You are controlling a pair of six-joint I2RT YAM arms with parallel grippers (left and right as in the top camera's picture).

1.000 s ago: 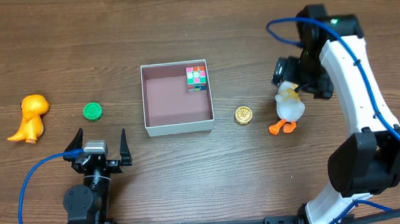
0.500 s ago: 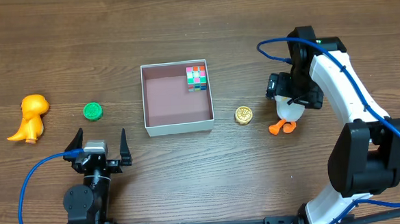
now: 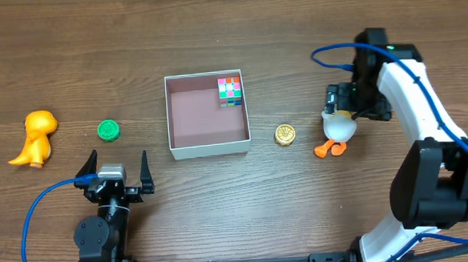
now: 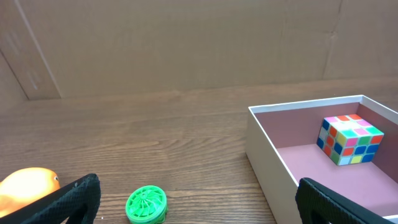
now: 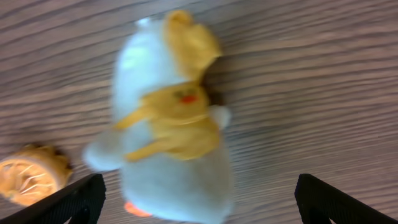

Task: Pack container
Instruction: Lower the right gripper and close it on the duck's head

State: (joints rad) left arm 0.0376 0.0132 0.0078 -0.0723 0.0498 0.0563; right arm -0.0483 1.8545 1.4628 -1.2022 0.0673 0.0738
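Carrying all things: a brown wooden table (image 3: 303, 224).
Right arm: white, it reaches from the near edge to a place well to the right of the container (image 3: 209, 149).
Container: square, shallow, white walls, dull pink floor; it stands on the table, upright, with one thing inside.
Right gripper (image 3: 337, 103): it hangs over the duck, right of the container; the fingers are spread fully and grip nothing.
Left gripper (image 3: 116, 160): near and to the left of the container's front wall; the fingers (image 4: 74, 199) are spread fully, nothing is between them.
Duck (image 3: 340, 127): white with orange feet, on the table right of the container, beyond the coin.
Dinosaur (image 3: 35, 137): orange, far to the left of the container.
Cube (image 3: 229, 91): many colours, inside the container, in its far right corner.
Disc (image 3: 109, 130): green, round, left of the container, between it and the dinosaur.
Coin (image 3: 285, 134): gold, just right of the container's near right corner.
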